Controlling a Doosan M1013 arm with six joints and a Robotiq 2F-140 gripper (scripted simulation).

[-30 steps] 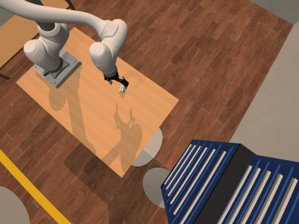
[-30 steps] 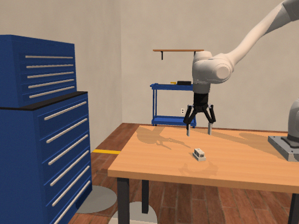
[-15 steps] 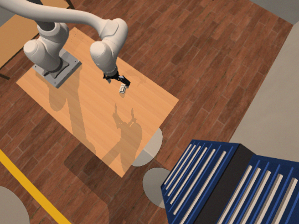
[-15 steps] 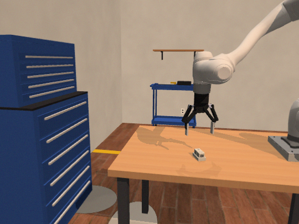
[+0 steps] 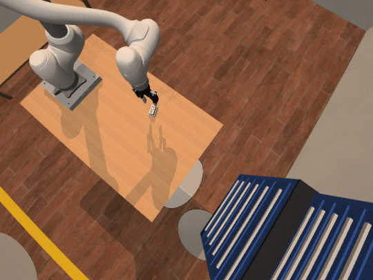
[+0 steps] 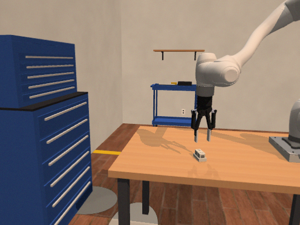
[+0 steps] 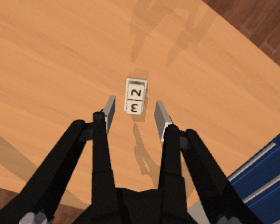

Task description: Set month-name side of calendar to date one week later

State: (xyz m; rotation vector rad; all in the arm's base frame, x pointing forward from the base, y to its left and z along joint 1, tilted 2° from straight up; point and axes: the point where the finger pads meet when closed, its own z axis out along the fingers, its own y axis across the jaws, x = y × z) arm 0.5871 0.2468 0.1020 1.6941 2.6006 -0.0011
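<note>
Our gripper (image 6: 202,138) hangs above the wooden table (image 6: 166,163) with its fingers spread and nothing between them. The calendar tray (image 7: 135,95), both cubes in it showing 2 and 3 on top, lies on the table just below. A blue tool cabinet (image 6: 41,124) stands beyond the table's end, a blue cart (image 6: 154,104) by the back wall.

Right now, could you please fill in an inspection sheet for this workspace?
Surface: wooden table, arm's base plate bolted at one end.
Job's things: calendar tray on the table with both cubes seated; top faces read 2 and 3 in the wrist view.
Clutter: nothing seen.
Gripper: gripper open, empty, above the calendar, apart from it.
Cables: nothing seen.
Surroundings: blue tool chest, blue cart, wall shelf, yellow floor line.
</note>
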